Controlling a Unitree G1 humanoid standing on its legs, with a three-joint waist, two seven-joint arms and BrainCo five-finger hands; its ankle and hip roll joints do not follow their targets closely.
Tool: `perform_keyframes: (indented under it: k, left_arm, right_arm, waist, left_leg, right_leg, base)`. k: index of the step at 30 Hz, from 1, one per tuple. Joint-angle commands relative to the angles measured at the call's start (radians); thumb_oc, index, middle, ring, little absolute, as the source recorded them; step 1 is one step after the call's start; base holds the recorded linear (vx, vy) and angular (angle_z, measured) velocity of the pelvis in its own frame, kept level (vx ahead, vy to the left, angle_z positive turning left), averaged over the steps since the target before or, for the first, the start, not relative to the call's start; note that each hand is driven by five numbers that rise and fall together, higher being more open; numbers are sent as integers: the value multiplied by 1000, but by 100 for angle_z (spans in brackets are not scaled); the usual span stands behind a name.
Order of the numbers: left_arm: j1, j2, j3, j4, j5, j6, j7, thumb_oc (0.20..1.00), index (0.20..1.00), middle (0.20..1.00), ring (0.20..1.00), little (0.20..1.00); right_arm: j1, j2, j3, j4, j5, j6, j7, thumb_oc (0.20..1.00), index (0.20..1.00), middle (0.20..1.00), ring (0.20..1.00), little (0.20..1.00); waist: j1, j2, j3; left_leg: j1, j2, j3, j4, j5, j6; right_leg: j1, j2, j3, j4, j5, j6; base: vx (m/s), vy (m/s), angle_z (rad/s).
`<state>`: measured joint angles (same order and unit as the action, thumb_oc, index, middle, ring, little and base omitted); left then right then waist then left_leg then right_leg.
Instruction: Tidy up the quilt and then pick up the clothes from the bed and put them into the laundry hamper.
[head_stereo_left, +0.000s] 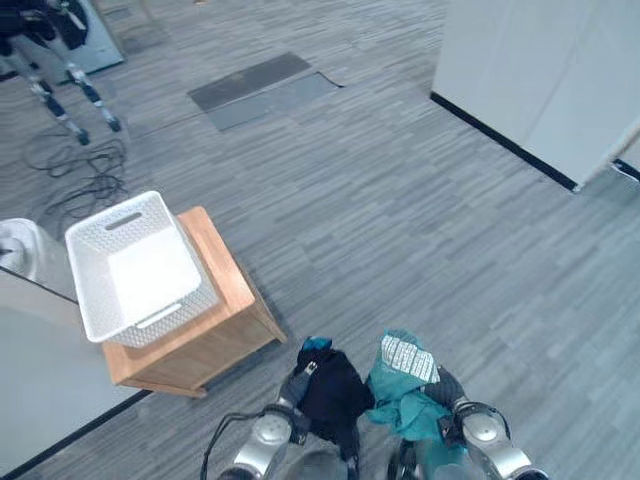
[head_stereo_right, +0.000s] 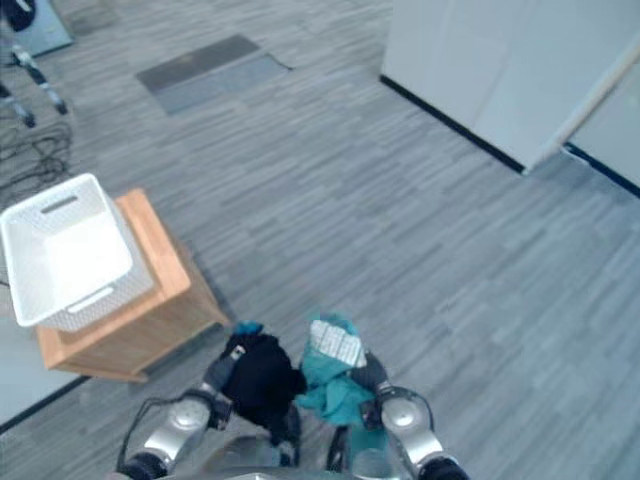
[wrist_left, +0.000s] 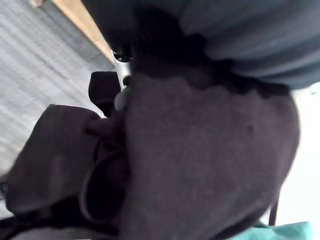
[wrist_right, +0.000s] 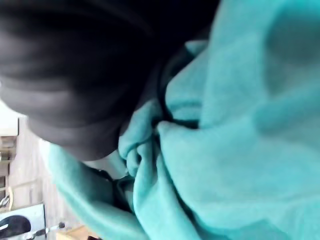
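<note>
A black garment (head_stereo_left: 333, 395) hangs bunched at the left hand (head_stereo_left: 296, 385). A teal garment (head_stereo_left: 402, 405) with a white patterned patch on top is bunched at the right hand (head_stereo_left: 447, 392), touching the black one. A white perforated hamper (head_stereo_left: 140, 268), upright, stands well ahead-left of both hands.

Black cloth (head_stereo_left: 333, 395) is bunched in the left hand (head_stereo_left: 295, 386) and teal cloth (head_stereo_left: 405, 395) is bunched in the right hand (head_stereo_left: 447, 385), hiding both sets of fingers, while both arms are running off the bottom edge.
</note>
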<state>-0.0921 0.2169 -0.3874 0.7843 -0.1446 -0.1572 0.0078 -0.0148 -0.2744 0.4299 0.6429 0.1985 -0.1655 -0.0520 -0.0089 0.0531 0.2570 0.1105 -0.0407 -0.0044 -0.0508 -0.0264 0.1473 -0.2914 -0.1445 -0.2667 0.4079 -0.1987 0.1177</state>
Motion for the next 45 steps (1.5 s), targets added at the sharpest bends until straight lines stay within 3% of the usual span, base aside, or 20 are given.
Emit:
perform_keyframes:
  k: [1,3,5,8,10,14,15,16,19,21,22,24,29,33,36,38,39,40,42,45]
  left_arm:
    - [-8,18,-17,-55,-14,-64,32,200,200,200,200,200]
    - [-2,15,10,-34,-30,-73,58,200,200,200,200,200]
    - [7,5,33,-21,-53,-76,66,200,200,200,200,200]
    - [-12,-39,58,-38,-163,-59,112,200,200,200,200,200]
    - [-2,-33,50,-90,-200,-63,124,200,200,200,200,200]
    - [-15,-54,78,-61,-250,-78,150,200,200,200,200,200]
    - [0,-54,75,-65,-239,-79,148,200,200,200,200,200]
    - [29,-38,97,-98,-207,-76,157,200,200,200,200,200]
    - [59,-17,137,-161,-204,-77,160,200,200,200,200,200]
    - [97,-23,148,-144,-238,-85,156,200,200,200,200,200]
    - [82,-25,148,-114,-219,-79,167,200,200,200,200,200]
    - [62,-11,140,-116,-185,-70,194,200,200,200,200,200]
    - [53,19,60,-230,-139,-74,177,200,200,200,200,200]
    - [-32,37,-3,-282,-111,-68,172,200,200,200,200,200]
    - [-35,19,-19,-246,-82,-62,148,200,200,200,200,200]
    - [-65,-22,-35,-226,-76,-55,145,200,200,200,200,200]
    - [-121,-79,-66,-177,-73,-47,173,200,200,200,200,200]
    - [-122,-79,-66,-176,-73,-48,173,200,200,200,200,200]
    - [-217,-136,-88,-112,-83,-39,194,200,200,200,200,200]
    - [-231,-155,-91,-83,-69,-35,198,200,200,200,200,200]
  right_arm:
    - [-80,29,-46,-65,47,-32,-36,200,200,200,200,200]
    - [-80,44,-31,-60,50,-18,-14,200,200,200,200,200]
    - [-72,44,-19,-57,32,-15,-3,200,200,200,200,200]
    - [-91,10,33,-35,-18,-29,-10,200,200,200,200,200]
    - [-104,4,45,-73,-2,-30,-31,200,200,200,200,200]
    - [-136,6,69,-82,10,-30,-33,200,200,200,200,200]
    - [-133,17,71,-68,25,-33,-23,200,200,200,200,200]
    - [-136,32,82,-55,25,-34,-4,200,200,200,200,200]
    - [-144,41,99,-79,20,-30,31,200,200,200,200,200]
    - [-125,63,119,-91,-17,-40,36,200,200,200,200,200]
    - [-123,77,122,-100,-53,-35,20,200,200,200,200,200]
    - [-128,79,106,-128,-51,-25,15,200,200,200,200,200]
    - [-104,26,75,-206,-47,-26,-2,200,200,200,200,200]
    - [-97,-11,16,-237,-19,-18,-27,200,200,200,200,200]
    - [-75,-40,-40,-219,-27,-43,-29,200,200,200,200,200]
    - [-12,-83,-95,-255,25,-70,2,200,200,200,200,200]
    - [10,-119,-114,-253,55,-99,3,200,200,200,200,200]
    - [9,-119,-115,-253,55,-99,3,200,200,200,200,200]
    - [-6,-141,-121,-247,59,-110,-21,200,200,200,200,200]
    - [-7,-145,-125,-246,48,-118,-34,200,200,200,200,200]
  waist:
    - [9,-8,20]
    - [10,-36,10]
    - [15,-38,3]
    - [60,-48,23]
    - [91,-69,50]
    - [145,-88,24]
    - [148,-87,8]
    - [150,-77,-31]
    - [178,-87,-55]
    - [195,-113,-54]
    - [179,-116,-54]
    - [139,-77,-45]
    - [58,-56,-24]
    - [59,-85,-17]
    - [96,-85,-5]
    - [103,-78,-6]
    - [109,-80,17]
    - [108,-81,15]
    - [136,-81,40]
    - [155,-72,37]
  left_leg:
    - [92,56,54,6,-119,-140]
    - [156,75,-17,52,-193,-160]
    - [167,94,-49,129,-195,-175]
    - [-64,131,-42,643,-12,-186]
    - [-209,152,55,815,-6,-156]
    - [-354,108,245,604,-74,-152]
    - [-350,115,325,473,-58,-147]
    - [-325,132,522,251,-14,-171]
    - [-242,88,555,138,-26,-132]
    - [-194,1,476,130,-66,-61]
    - [-171,-12,454,120,-75,-43]
    - [-112,15,395,68,-49,-39]
    - [-35,32,153,37,-52,-95]
    - [-26,34,-65,92,-128,-126]
    - [-61,42,-139,189,-159,-153]
    - [-120,51,-118,306,-144,-177]
    - [-188,109,20,392,-102,-178]
    - [-190,107,20,389,-99,-177]
    - [-247,140,176,346,-74,-173]
    - [-271,131,207,254,-9,-182]
  right_leg:
    - [115,-57,116,-426,250,63]
    - [86,-66,228,-406,290,91]
    - [91,-55,220,-358,286,84]
    - [191,-46,141,-345,249,1]
    - [292,-29,81,-376,203,-45]
    - [454,16,-17,-451,108,-39]
    - [484,33,-41,-457,86,-33]
    - [549,86,-100,-442,37,-10]
    - [560,101,-168,-340,41,22]
    - [512,32,-213,-44,181,140]
    - [457,7,-208,94,257,144]
    - [309,1,-136,256,274,144]
    - [221,-62,31,-163,196,55]
    - [213,-66,278,-421,215,77]
    - [246,-76,166,-369,224,90]
    - [315,-67,76,-410,205,70]
    - [378,-60,9,-434,188,52]
    - [376,-62,8,-435,190,52]
    - [432,-44,-70,-468,165,35]
    - [459,-22,-109,-483,149,33]
  base:
    - [663,-175,147]
    - [748,-277,95]
    - [587,-262,103]
    - [529,-373,136]
    - [507,-390,88]
    - [531,-155,79]
    - [949,-114,55]
    - [738,-84,59]
    - [656,-7,128]
    - [698,45,100]
    - [535,-37,141]
    - [428,-86,197]
    - [437,-283,242]
    - [402,-406,188]
    - [159,-316,181]
    - [78,-159,223]
    - [-34,-124,163]
    - [-144,-165,174]
    - [-86,-105,130]
    - [81,-27,54]
